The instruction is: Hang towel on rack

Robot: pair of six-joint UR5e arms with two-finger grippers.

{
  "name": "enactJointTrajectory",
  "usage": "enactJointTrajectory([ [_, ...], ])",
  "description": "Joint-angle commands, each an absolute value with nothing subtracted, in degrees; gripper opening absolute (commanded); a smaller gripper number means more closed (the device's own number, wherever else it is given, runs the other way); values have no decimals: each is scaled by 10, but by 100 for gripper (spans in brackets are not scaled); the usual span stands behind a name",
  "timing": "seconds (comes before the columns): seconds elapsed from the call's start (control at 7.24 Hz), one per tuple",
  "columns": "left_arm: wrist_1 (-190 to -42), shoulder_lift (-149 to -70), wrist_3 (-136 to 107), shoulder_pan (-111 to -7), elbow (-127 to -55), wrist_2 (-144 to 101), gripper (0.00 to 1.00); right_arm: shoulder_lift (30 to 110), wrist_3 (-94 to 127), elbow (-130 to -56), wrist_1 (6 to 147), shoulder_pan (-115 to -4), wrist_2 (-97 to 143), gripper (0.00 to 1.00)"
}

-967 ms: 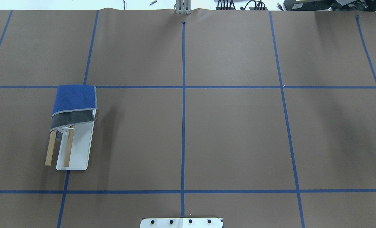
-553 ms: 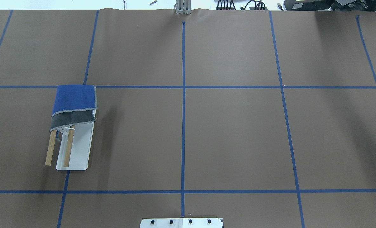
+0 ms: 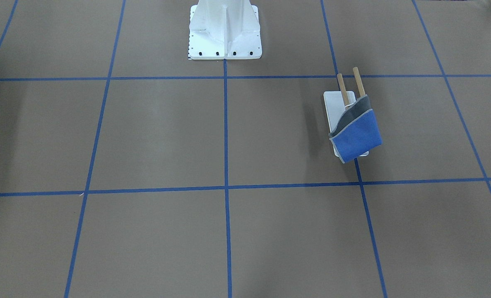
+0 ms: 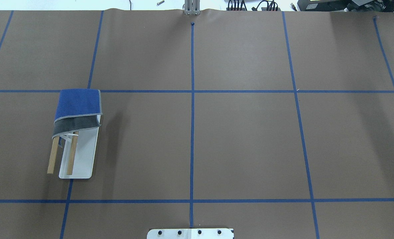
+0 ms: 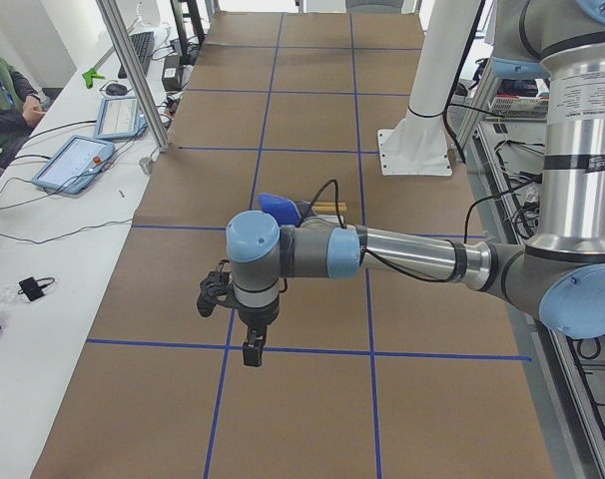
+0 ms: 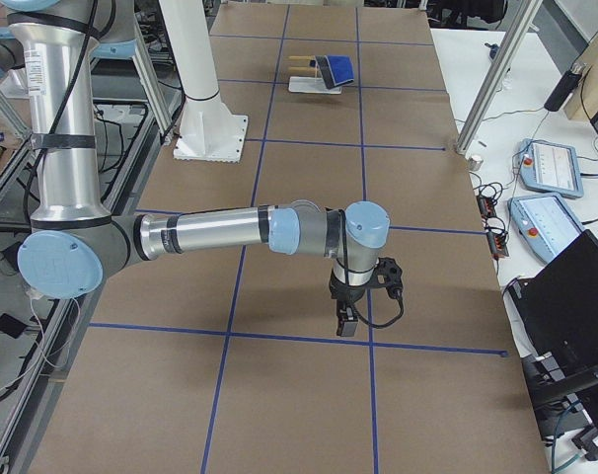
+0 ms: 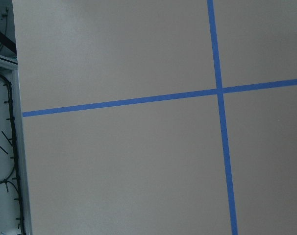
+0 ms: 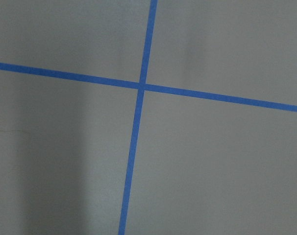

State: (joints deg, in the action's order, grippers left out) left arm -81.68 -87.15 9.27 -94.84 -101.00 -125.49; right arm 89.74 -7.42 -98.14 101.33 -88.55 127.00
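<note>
The towel (image 4: pixel 79 108) hangs folded over the far end of the rack's two wooden dowels (image 4: pixel 72 152), blue face up and a dark grey fold below it. The rack's white base (image 4: pixel 84 156) stands on the left half of the table. In the front-facing view the towel (image 3: pixel 357 134) covers the dowels' near ends above the base (image 3: pixel 332 105). Both arms are outside the overhead and front-facing views. The left gripper (image 5: pixel 253 349) and the right gripper (image 6: pixel 346 321) hang over bare table near the table's ends, far from the rack. I cannot tell whether they are open or shut.
The table is covered in brown paper with a blue tape grid (image 4: pixel 192 91). The big white bolted pedestal (image 3: pixel 225 33) stands at the robot's side. Tablets (image 5: pixel 78 160) and cables lie on the operators' bench. Both wrist views show paper and tape, and the left one also a metal frame with cables.
A dark part of the right arm at the overhead view's right edge has moved out of view. The towel and rack have not moved.
</note>
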Motion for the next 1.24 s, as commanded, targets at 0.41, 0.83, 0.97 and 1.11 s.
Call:
enactJointTrajectory([
  [0.41,-823,-851,91,-947,-1028,-1314,99,952,-71,-1013,1013,-899,1271,100],
  [0.83,-822,-851,95,-947,-1033,-1314,99,953,-70,-1015,1012,-899,1272,100],
  [0.97,-822,-851,97,-947,-1035,-1314,99,954,-70,-1015,1012,-899,1276,100],
  [1.11,-822,-851,98,-947,-1038,-1314,99,954,-71,-1015,1012,-899,1277,100],
])
